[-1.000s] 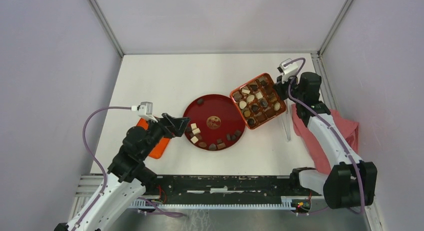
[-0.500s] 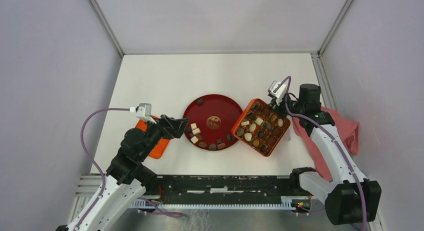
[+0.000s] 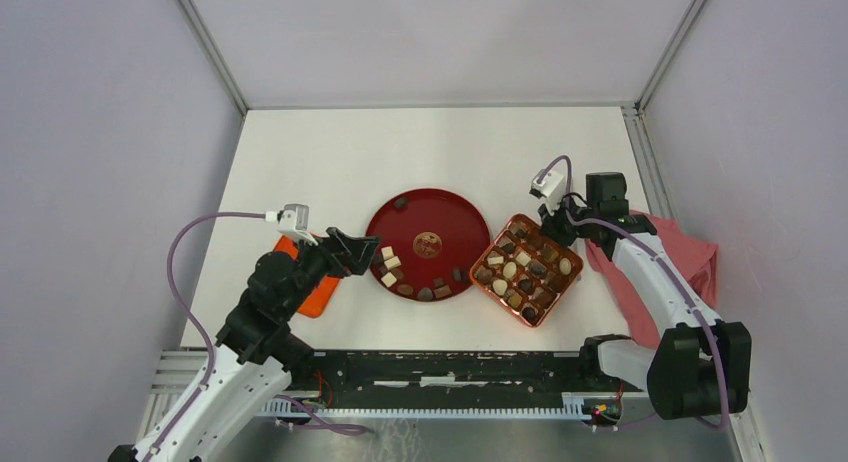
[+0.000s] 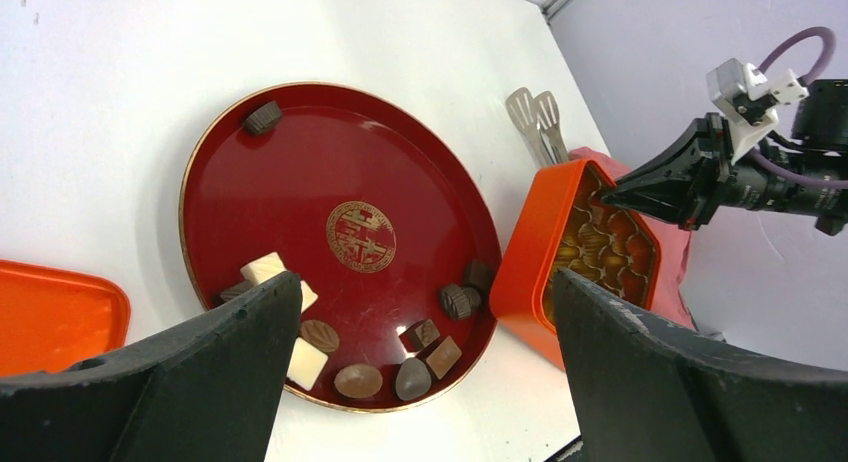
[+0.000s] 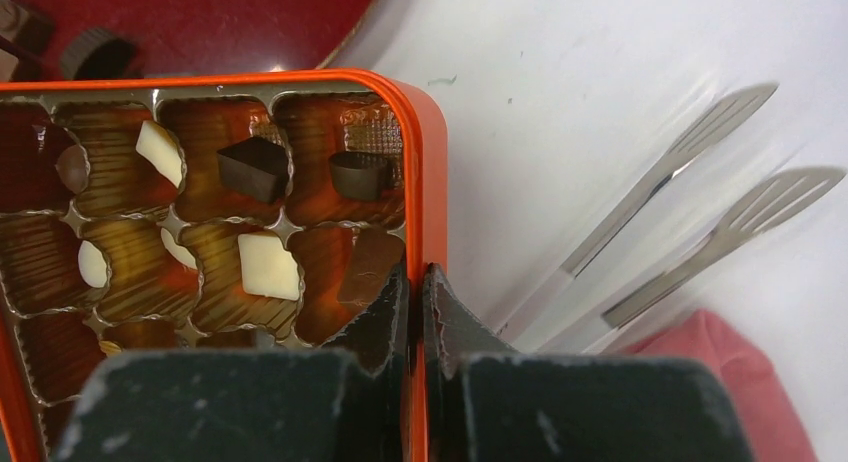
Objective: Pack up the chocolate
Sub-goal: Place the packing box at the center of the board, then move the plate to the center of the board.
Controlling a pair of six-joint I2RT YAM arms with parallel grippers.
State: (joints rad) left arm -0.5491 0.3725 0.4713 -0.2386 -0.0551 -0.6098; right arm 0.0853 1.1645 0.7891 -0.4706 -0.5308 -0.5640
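Several chocolates (image 3: 390, 265) lie on the left and near part of a red plate (image 3: 420, 212), and show in the left wrist view (image 4: 360, 380). More chocolates (image 5: 268, 265) sit in the compartments of an orange box (image 3: 494, 246), which is held tilted above the table, right of the plate. My right gripper (image 3: 556, 230) is shut on the box's far right rim (image 5: 425, 162), one finger inside and one outside (image 5: 415, 272). My left gripper (image 3: 372, 250) is open and empty, over the plate's left edge (image 4: 422, 282).
Metal tongs (image 5: 680, 152) lie on the table just right of the box. A pink cloth (image 3: 690, 262) lies at the right edge. An orange lid (image 3: 318, 292) lies under my left arm, left of the plate.
My right gripper has brought the orange box nearer, turning it, to hold it beside the plate's right edge. My left gripper has barely moved.
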